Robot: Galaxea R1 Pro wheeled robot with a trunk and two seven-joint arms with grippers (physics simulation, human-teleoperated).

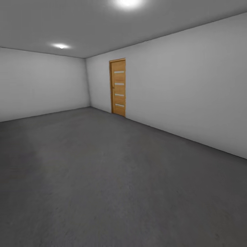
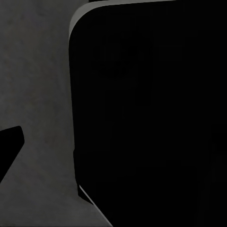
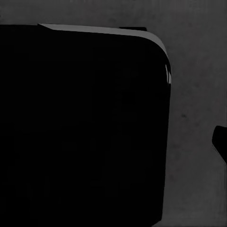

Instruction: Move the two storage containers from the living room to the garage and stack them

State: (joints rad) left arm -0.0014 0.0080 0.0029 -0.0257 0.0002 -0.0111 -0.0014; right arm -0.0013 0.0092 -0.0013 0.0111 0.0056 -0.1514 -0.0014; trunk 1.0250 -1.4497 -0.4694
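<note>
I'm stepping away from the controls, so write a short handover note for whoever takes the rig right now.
Grippers: the wrist views look past a large black rounded body toward the floor; whether either gripper is open or shut cannot be told.
Location: the head view looks across a bare room with a dark grey speckled concrete floor, plain white-grey walls and a closed honey-brown wooden door in the right wall.
Task things: no orange-red tub lies on the visible floor.
Done: no stack stands there.
Left: find both containers, set one on this floor, and stack the other on it.

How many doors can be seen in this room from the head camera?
1: a wooden door with four pale horizontal panes, shut, set in the white wall near the far corner. Other walls lie outside the picture.
</note>
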